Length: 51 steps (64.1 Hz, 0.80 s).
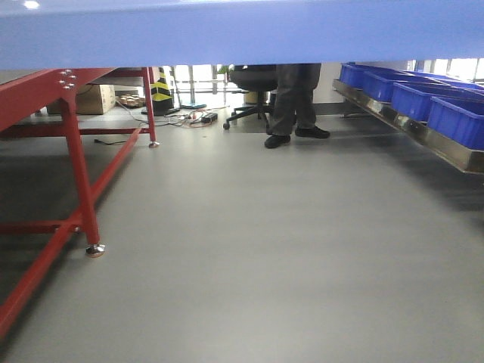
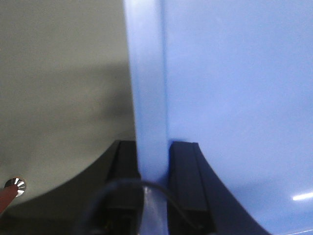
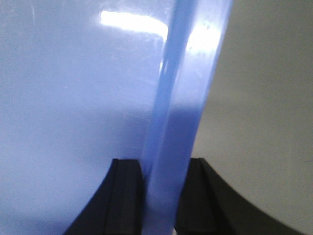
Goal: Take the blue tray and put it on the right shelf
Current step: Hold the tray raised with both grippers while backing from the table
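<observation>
The blue tray point(image 1: 242, 32) hangs in the air and fills the top of the front view as a wide light-blue band. My left gripper point(image 2: 152, 147) is shut on the tray's left rim point(image 2: 149, 88), one black finger on each side of it. Likewise my right gripper point(image 3: 164, 164) is shut on the right rim point(image 3: 188, 83); the tray's glossy inside point(image 3: 73, 107) fills that view's left. The right shelf point(image 1: 423, 132), with its shiny steel front rail, runs along the right of the front view. Neither gripper shows in the front view.
Several deep dark-blue bins point(image 1: 423, 94) sit on the shelf. A red-framed table point(image 1: 72, 144) stands at left, its foot point(image 1: 94, 249) on the grey floor. A person's legs point(image 1: 296, 102), an office chair point(image 1: 253, 94), cables and a cardboard box point(image 1: 94, 98) are at the back.
</observation>
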Tool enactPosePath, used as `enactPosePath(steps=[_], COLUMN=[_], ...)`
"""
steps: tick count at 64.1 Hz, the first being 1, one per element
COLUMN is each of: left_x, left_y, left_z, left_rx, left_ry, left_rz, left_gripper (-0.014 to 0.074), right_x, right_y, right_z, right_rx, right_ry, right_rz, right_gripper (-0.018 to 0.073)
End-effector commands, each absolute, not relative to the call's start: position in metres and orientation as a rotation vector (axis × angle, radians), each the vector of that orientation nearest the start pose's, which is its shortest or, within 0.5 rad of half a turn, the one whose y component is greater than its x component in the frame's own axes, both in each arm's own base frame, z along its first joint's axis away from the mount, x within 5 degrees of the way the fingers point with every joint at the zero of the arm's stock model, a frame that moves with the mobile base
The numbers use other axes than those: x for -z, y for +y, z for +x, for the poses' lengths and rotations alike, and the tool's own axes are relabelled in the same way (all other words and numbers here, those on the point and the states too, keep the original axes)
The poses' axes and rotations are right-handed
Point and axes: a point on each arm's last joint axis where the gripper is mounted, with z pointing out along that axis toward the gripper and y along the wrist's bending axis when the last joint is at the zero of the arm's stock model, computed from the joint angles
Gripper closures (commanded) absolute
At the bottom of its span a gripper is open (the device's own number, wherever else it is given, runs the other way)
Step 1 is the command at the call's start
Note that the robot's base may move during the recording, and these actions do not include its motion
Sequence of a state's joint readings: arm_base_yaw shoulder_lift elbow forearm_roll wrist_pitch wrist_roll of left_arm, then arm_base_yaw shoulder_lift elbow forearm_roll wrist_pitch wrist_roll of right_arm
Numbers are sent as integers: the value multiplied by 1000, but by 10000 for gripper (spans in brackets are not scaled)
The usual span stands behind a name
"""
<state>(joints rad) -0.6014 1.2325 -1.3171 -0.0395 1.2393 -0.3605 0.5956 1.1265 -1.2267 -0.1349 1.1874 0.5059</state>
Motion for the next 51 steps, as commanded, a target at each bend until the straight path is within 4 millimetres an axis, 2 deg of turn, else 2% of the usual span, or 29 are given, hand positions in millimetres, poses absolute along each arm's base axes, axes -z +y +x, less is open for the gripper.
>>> enactPosePath(steps=[1, 27, 51], left_x=[-397, -397, -398], left_y=[-128, -129, -137], left_z=[175, 174, 168], left_rx=[367, 378, 517], left_ry=[2704, 2707, 2735], left_rz=[374, 374, 377], left_gripper=[645, 645, 645], right_x=[-403, -403, -403], right_y=[104, 104, 104], right_z=[176, 176, 176], right_rx=[-279, -279, -279], right_ry=[2453, 2453, 2453], right_rz=[-169, -169, -169], right_gripper=[504, 504, 504])
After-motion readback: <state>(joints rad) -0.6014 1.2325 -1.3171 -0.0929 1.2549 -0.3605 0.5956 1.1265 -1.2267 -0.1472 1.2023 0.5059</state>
